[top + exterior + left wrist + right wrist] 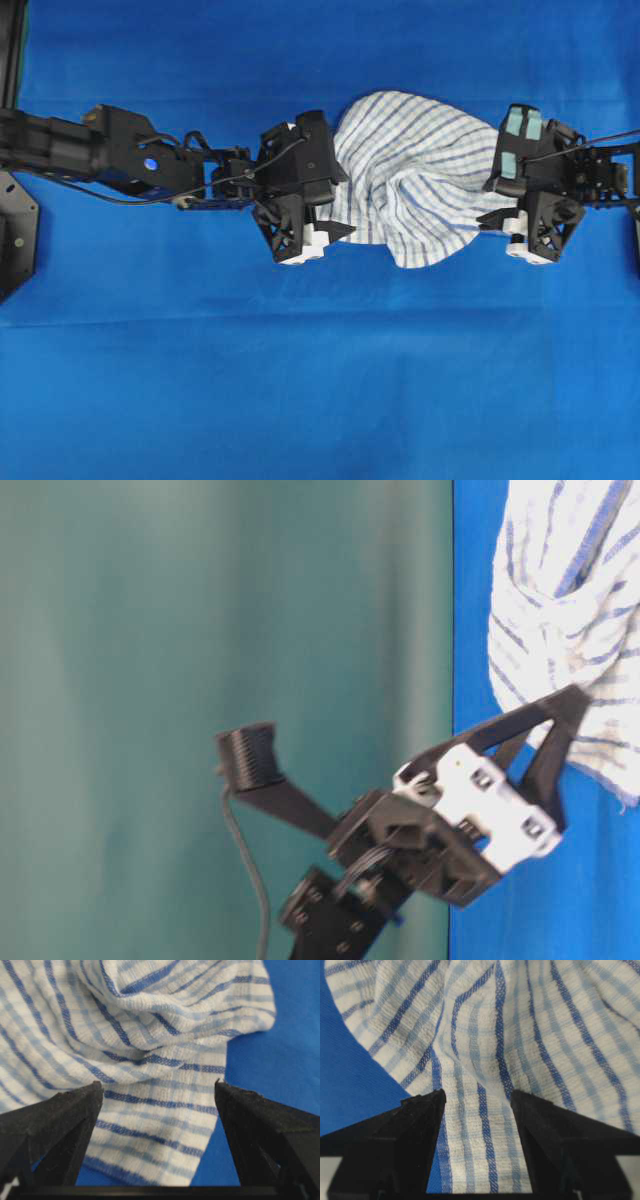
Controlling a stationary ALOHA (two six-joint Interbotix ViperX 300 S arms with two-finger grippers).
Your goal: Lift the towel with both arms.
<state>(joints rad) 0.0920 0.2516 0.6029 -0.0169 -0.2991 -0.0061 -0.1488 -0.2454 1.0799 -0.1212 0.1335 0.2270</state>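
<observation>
Left wrist view: two black fingers (55,1115) spread wide, nothing grasped, towel (150,1060) lying between and beyond them on blue table cover (280,1035). No readable writing or labels anywhere. Right wrist view: fingers (410,1130) likewise parted, bare, towel edge running between the tips. Overhead: left gripper (325,215) at the towel's left edge, right gripper (495,205) with teal parts at its right edge. Soft white cloth, thin blue-grey check, rumpled with a twisted fold at mid-table.

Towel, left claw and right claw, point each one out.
Towel (420,170), overhead view, rumpled middle.
Left claw (159,1095), left wrist view, gap between open fingertips.
Right claw (477,1100), right wrist view, gap between open fingertips.
</observation>
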